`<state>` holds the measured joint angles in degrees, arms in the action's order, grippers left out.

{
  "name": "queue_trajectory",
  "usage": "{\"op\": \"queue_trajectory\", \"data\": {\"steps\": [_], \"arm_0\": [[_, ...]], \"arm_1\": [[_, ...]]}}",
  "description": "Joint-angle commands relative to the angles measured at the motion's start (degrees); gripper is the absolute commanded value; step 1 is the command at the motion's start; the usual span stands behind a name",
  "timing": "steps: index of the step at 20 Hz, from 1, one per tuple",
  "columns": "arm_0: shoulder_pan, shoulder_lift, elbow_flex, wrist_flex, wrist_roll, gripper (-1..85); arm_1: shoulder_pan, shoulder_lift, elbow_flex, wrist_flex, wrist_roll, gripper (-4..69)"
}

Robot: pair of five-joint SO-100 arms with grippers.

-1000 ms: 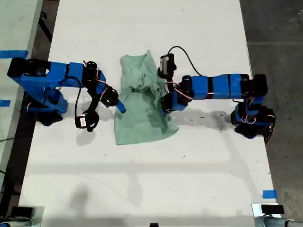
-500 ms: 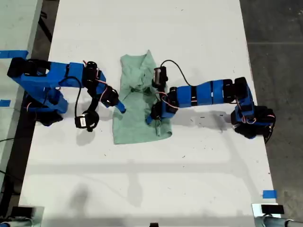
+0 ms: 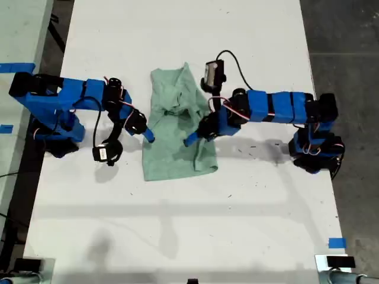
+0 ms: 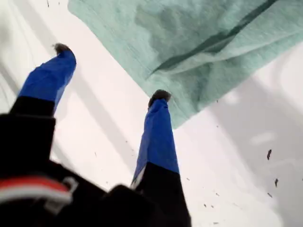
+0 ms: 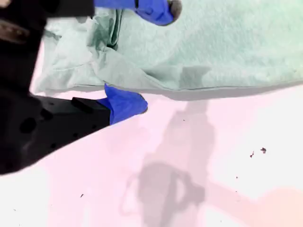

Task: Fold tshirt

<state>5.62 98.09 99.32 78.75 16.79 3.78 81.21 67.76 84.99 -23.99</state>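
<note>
The pale mint-green tshirt [image 3: 174,157] lies rumpled and partly folded at the middle of the white table [image 3: 189,225]. My first gripper [image 3: 148,135] is on the arm at the exterior view's left. It is open over bare table, and one fingertip [image 4: 160,97] just reaches the tshirt's [image 4: 199,38] edge. My second gripper [image 3: 198,135], on the arm at the exterior view's right, is open over the shirt's right side. One of its fingers [image 5: 158,9] is above the tshirt [image 5: 227,47], the other finger [image 5: 125,104] is at the cloth's edge.
The arm bases stand at the table's left [image 3: 53,127] and right [image 3: 314,148] sides in the exterior view. A blue tape mark [image 3: 336,242] sits near the exterior view's lower right. Dark floor [image 3: 349,59] runs past the table's right edge.
My second arm swept toward the exterior view's left across the shirt, then drew back right. The shirt's right side now lies further in, so it is narrower. My first gripper barely moved.
</note>
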Motion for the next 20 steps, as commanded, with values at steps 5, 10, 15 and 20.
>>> {"op": "queue_trajectory", "data": {"steps": [5, 10, 15, 20], "arm_0": [[3.0, -3.0, -4.0, -0.3, -3.7, 22.2], [2.4, -11.6, 2.7, -14.2, -5.4, 22.6], [1.5, -9.8, 22.0, -30.3, -16.3, 12.5], [2.1, -5.5, 22.5, -29.0, -16.9, 0.1]], "arm_1": [[1.8, 13.4, 9.7, 0.4, -0.4, 29.3], [1.4, 13.4, 10.5, -0.2, -0.5, 28.9], [0.3, 13.8, 12.3, -0.6, 0.2, 28.7], [0.5, 13.8, 13.7, -3.2, -0.4, 28.2]]}}
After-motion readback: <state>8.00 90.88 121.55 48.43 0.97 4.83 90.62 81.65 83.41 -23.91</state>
